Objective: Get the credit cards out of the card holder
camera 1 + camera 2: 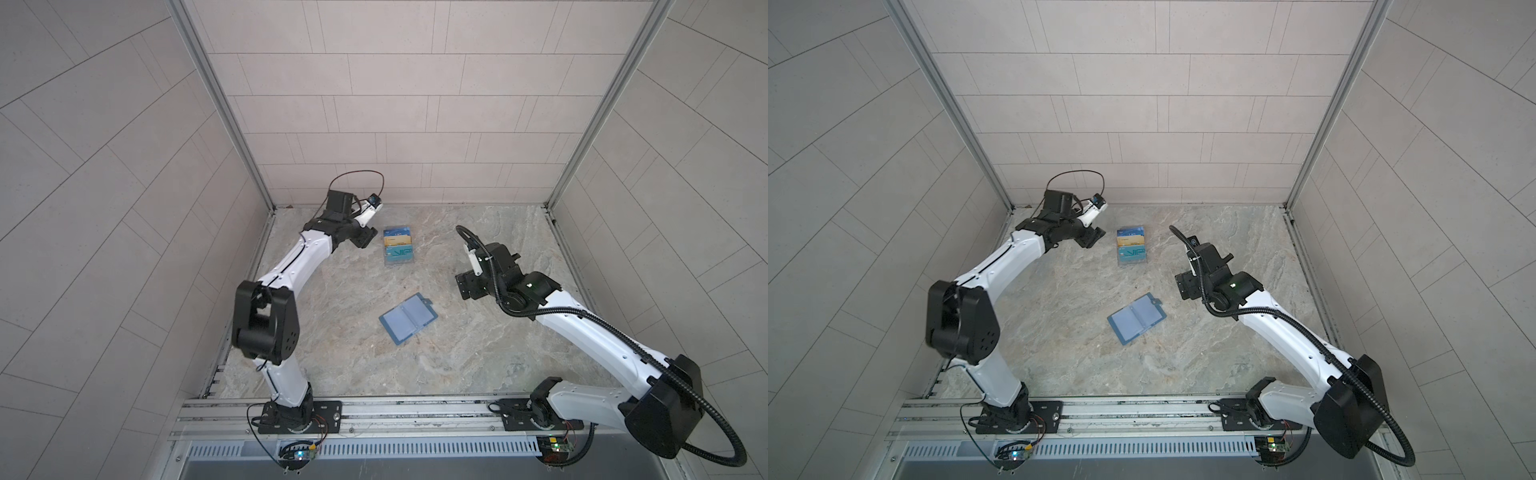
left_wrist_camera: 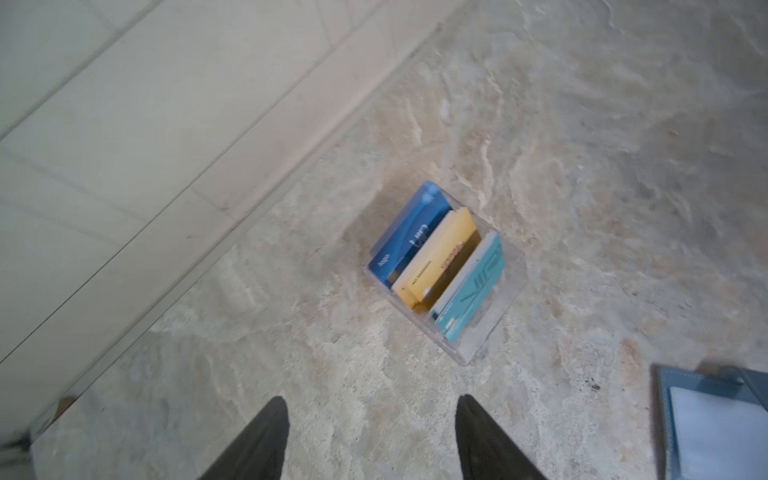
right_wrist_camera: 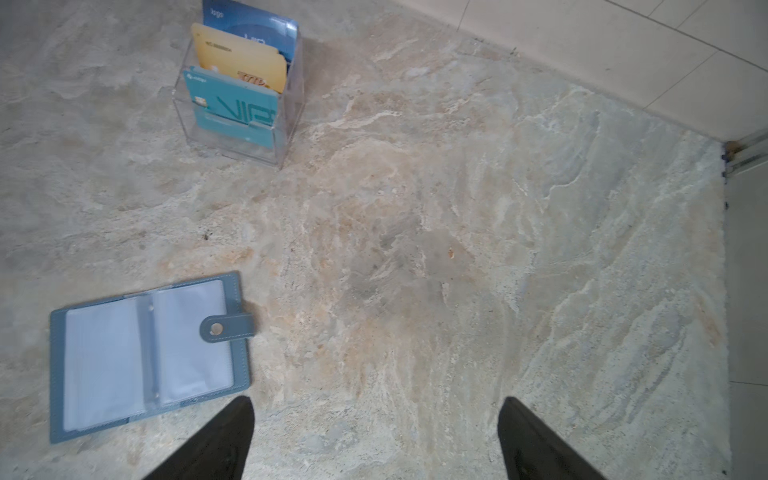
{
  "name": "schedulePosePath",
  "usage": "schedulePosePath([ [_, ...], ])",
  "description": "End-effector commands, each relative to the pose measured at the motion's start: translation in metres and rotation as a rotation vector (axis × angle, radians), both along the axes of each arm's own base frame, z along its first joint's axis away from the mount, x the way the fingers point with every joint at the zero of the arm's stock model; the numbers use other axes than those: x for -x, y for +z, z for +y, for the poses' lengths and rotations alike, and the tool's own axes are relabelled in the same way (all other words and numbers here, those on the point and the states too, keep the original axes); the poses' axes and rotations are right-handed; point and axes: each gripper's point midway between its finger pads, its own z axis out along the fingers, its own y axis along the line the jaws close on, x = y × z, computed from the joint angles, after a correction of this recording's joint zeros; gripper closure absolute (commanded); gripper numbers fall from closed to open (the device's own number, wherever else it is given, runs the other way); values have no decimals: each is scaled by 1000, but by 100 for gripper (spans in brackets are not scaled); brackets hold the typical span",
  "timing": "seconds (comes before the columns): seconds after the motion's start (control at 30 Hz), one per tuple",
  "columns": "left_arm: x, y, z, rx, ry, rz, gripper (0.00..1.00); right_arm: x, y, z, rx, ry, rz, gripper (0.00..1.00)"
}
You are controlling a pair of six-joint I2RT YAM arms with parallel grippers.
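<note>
As I look from the left side, the left gripper (image 1: pixel 360 240) hangs low over the table (image 1: pixel 457 353) near the back wall (image 1: pixel 374 124), and in the left wrist view its two dark fingers (image 2: pixel 266 436) stand apart with only bare stone between them, so this pincer (image 2: pixel 372 399) is open and holds nothing. Just beside it, toward the middle, stands the clear stand (image 1: pixel 398 262), seen in both top views (image 1: pixel 1132 261). The credit cards are inside it, upright in three steps: a dark blue card (image 2: pixel 411 232) at the back, a gold card (image 2: pixel 440 257) in the middle and a teal card (image 2: pixel 473 286) in front. Nearer to me, well apart from the stand, the card holder (image 1: pixel 408 318) lies flat and opened on the table, in both top views (image 1: pixel 1136 318). In the right wrist view its clear sleeves (image 3: pixel 104 353) show pale blue and the snap tab (image 3: pixel 226 328) is folded over one page. On the right, the right gripper (image 1: pixel 467 286) hangs above the stone, near the card holder but not touching it. Its fingers (image 3: pixel 224 436) are spread very wide and the pincer (image 3: pixel 378 399) is empty.
</note>
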Motion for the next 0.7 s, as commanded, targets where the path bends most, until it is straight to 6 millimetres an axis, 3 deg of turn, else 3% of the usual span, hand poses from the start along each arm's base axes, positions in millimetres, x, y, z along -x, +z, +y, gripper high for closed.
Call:
schedulePosePath([
  [0.0, 16, 0, 10, 106, 137, -48, 26, -14, -1, -24, 57, -116, -53, 3],
  [0.03, 26, -7, 21, 94, 188, -54, 24, -18, -2, -31, 72, -150, -72, 2],
  [0.07, 36, -12, 33, 88, 245, -63, 1, -22, -2, -40, 93, -190, -99, 0],
  [0.23, 73, -21, 77, 108, 461, -186, 0, -38, -10, -99, 265, -459, -240, 1],
  [0.43, 105, -49, 115, 103, 594, -314, 0, -50, -45, -155, 380, -660, -222, 0],
  [0.53, 108, -65, 123, 136, 592, -330, 0, -53, -63, -164, 403, -663, -228, 1],
  [0.63, 107, -66, 137, 220, 644, -382, 0, -54, -73, -164, 393, -632, -283, 1],
  [0.67, 106, -64, 140, 234, 655, -387, 0, -57, -68, -162, 360, -629, -319, 1],
])
